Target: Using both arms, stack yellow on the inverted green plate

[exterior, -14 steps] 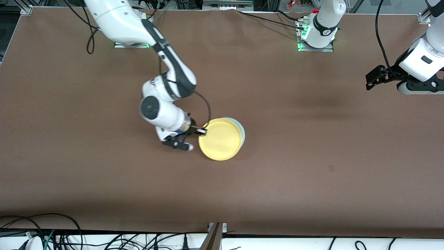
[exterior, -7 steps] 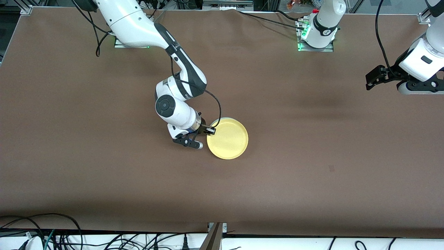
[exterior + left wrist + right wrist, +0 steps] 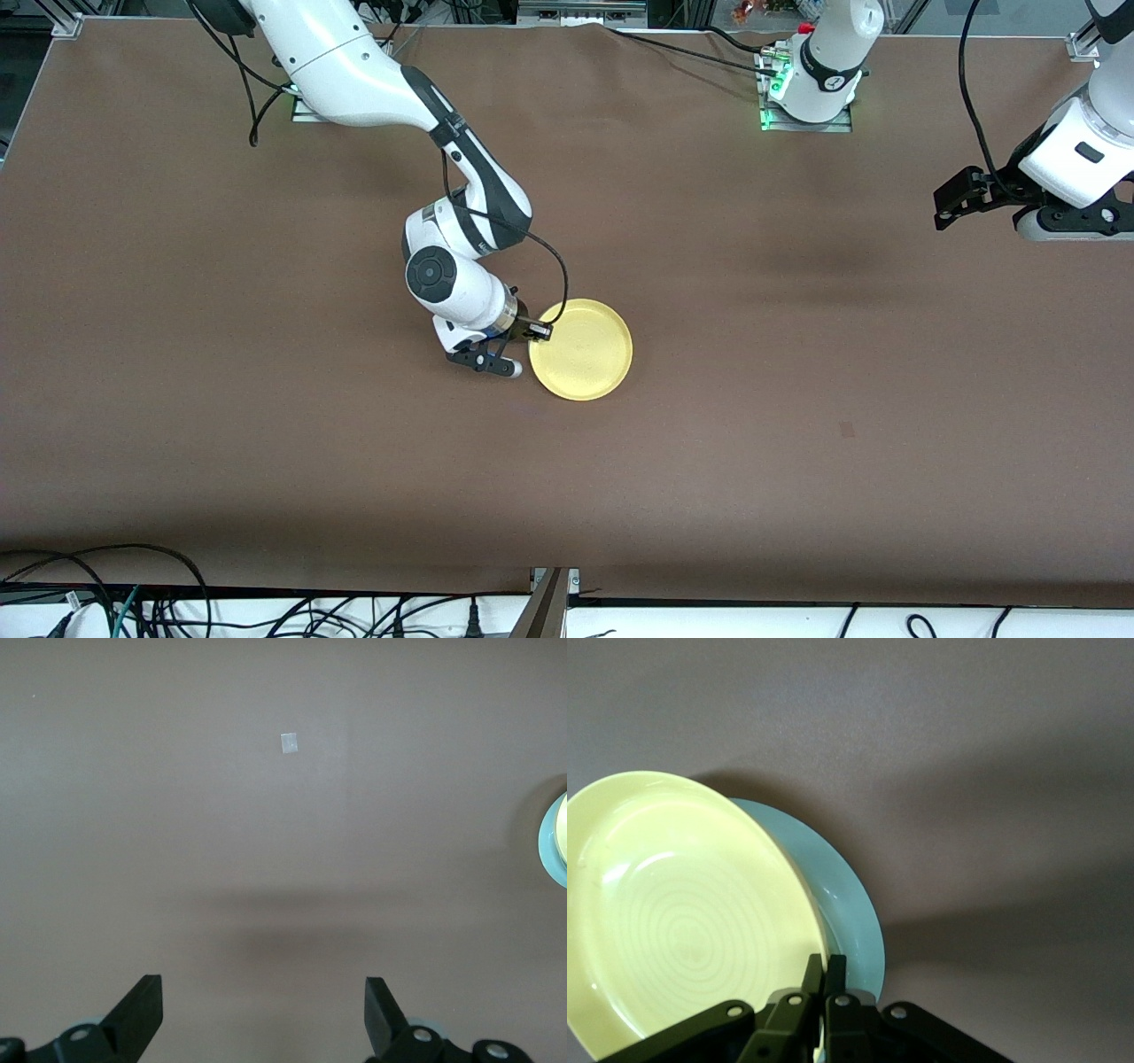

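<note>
Bright, even light falls from above. Soft dark shadows lie on the brown table. The yellow plate shines a little. Nothing looks blurry.

Green plate mostly hidden beneath yellow plate, only an edge sliver visible.

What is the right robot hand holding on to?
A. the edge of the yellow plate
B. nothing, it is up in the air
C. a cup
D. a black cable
A: in the right wrist view the right gripper has its jaws pinched shut on the rim of the yellow plate, which sits over the green plate.
</note>
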Motion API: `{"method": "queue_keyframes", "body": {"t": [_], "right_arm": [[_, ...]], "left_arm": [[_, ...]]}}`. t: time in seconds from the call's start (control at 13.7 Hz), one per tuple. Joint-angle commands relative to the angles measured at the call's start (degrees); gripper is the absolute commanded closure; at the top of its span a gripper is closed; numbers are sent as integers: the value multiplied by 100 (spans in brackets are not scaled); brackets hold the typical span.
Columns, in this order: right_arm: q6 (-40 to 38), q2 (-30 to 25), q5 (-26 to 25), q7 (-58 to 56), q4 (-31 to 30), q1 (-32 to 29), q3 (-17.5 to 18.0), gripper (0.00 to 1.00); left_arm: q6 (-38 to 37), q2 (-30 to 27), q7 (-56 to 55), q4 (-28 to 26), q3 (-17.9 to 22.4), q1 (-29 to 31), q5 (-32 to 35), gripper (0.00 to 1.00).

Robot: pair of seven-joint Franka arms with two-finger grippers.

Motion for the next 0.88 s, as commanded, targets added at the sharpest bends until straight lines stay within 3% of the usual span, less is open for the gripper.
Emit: {"method": "queue_keyframes", "body": {"t": [0.0,0.07,0.15,0.22,0.44,0.8], "right_arm": [[-9,-27,-86,84,-72,42,2,100],[-9,-27,-95,102,-98,68,2,97],[-9,-27,-95,93,-107,68,2,54],[-9,-45,-86,93,-98,68,2,1],[-560,-342,-86,76,-54,33,-190,0],[-1950,-1423,-130,-82,-37,33,-1437,0]], "left_arm": [[-9,-50,128,-36,-52,64,-65,0],[-9,-50,128,-36,-52,64,-65,0],[-9,-50,128,-27,-52,64,-65,0],[-9,-50,128,-35,-52,64,-65,0],[-9,-50,128,-36,-52,64,-65,0],[-9,-50,128,-36,-52,64,-65,0]]}}
